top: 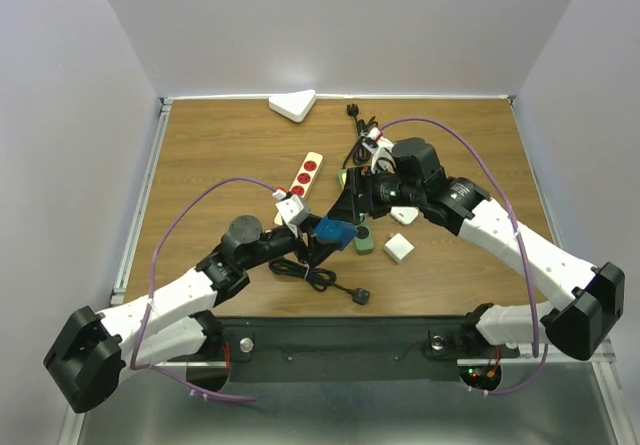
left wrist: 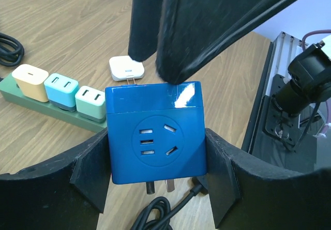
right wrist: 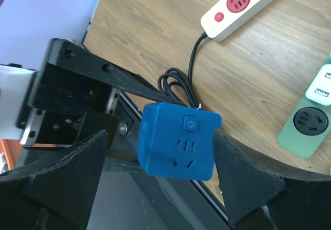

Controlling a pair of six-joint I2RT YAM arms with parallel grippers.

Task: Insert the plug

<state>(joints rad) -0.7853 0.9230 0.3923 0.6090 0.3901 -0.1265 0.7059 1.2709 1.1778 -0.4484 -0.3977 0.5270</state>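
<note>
Plug: blue cube adapter (left wrist: 155, 132), prongs (left wrist: 167, 185) exposed, raised above the wooden table (top: 200, 145), near the green power strip (left wrist: 31, 98) | left gripper (left wrist: 156, 168): clamped on the adapter's two sides | right gripper (right wrist: 161, 152): released, fingers straddling the adapter, one side visibly clear.

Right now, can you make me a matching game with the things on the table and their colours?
Things:
1. cube adapter
2. triangle block
3. strip holding chargers
4. sockets on the cream strip

Colours:
a. red
b. green
c. blue
d. white

Pairs: 1-c, 2-d, 3-b, 4-a
</note>
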